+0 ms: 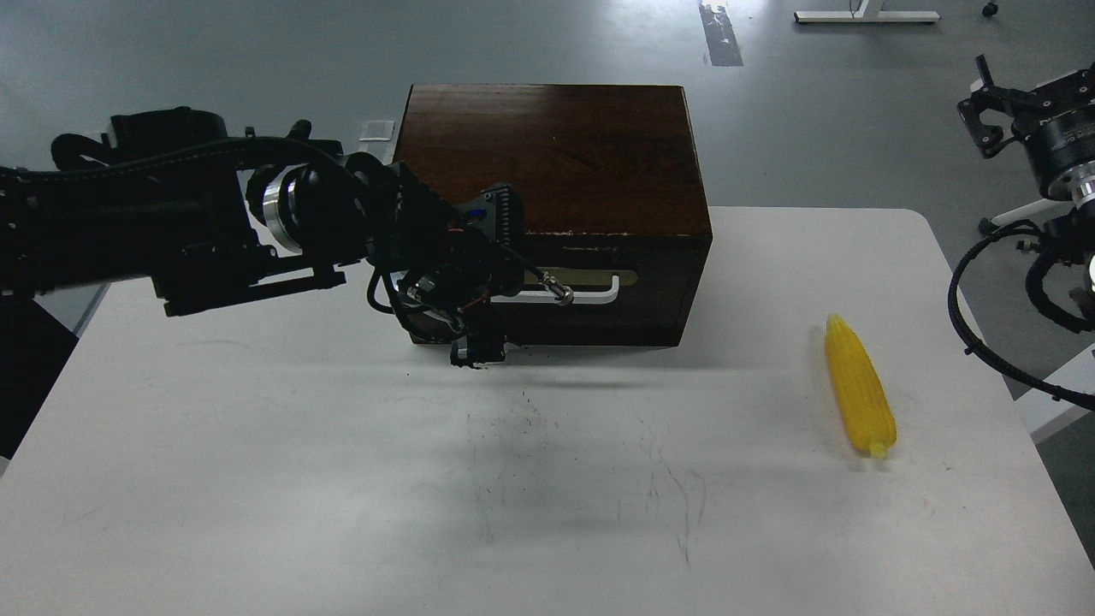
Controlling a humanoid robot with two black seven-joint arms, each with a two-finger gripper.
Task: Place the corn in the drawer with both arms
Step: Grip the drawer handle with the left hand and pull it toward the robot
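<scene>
The yellow corn (860, 387) lies on the white table (257, 479) at the right, pointed end away from me. The dark brown box (556, 154) stands at the table's back middle. Its drawer (599, 295) faces me and is out by a sliver, with a thin pale strip showing above its front. My left gripper (490, 287) is open at the left end of the white handle (590, 297), one finger above and one below. A thin silver-tipped rod (560, 293) on it touches the handle. My right gripper (984, 111) is far right, off the table, and wide open.
Black cables (984, 325) of the right arm loop beside the table's right edge. Faint scuff marks (590, 479) cover the table's middle. Grey floor lies behind the box.
</scene>
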